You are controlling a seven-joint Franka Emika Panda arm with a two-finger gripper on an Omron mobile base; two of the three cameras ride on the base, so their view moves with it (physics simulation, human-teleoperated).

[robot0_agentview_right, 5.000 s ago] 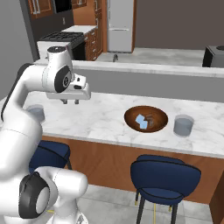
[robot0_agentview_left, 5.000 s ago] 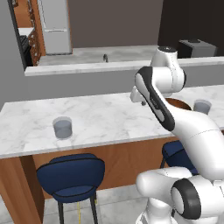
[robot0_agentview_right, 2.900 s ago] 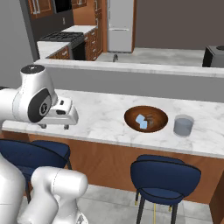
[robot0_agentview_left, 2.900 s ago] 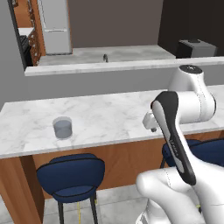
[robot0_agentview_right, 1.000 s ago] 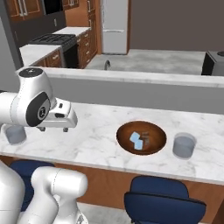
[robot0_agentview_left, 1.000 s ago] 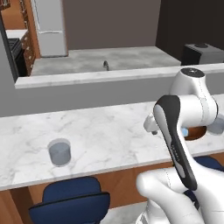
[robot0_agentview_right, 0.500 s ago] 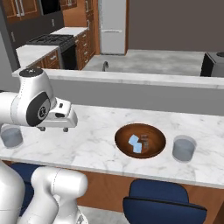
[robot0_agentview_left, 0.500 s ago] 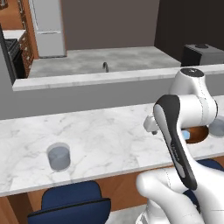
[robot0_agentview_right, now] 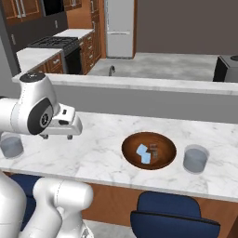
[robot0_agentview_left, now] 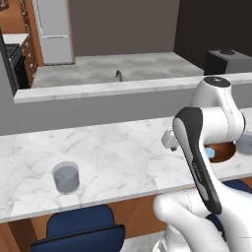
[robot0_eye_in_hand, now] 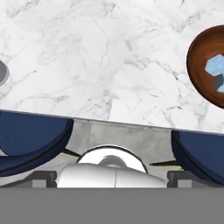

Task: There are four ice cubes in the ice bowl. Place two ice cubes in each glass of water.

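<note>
The ice bowl (robot0_agentview_right: 148,150) is a wide brown dish on the marble counter, with pale-blue ice cubes (robot0_agentview_right: 144,154) lying in it. One glass of water (robot0_agentview_right: 195,159) stands just right of the bowl. The other glass (robot0_agentview_right: 11,145) stands far left on the counter. My gripper (robot0_agentview_right: 56,136) hovers over the counter's front part between the left glass and the bowl, open with nothing between its fingers. In the hand view the bowl (robot0_eye_in_hand: 210,65) with ice cubes (robot0_eye_in_hand: 215,68) lies at the right edge. In the left base view the glass (robot0_agentview_left: 66,177) stands left, and my arm hides most of the bowl (robot0_agentview_left: 222,151).
Dark blue stools (robot0_eye_in_hand: 30,140) stand under the counter's front edge (robot0_eye_in_hand: 113,120). A raised grey ledge (robot0_agentview_right: 153,86) runs behind the counter, with a sink faucet (robot0_agentview_right: 110,70) and a fridge (robot0_agentview_right: 119,28) beyond. A dark appliance (robot0_agentview_left: 224,61) sits at the back right.
The whole picture has slid slightly as the base moved toward the counter. The arm keeps its pose and the gripper stays open. Bowl, ice and glasses have not moved on the counter.
</note>
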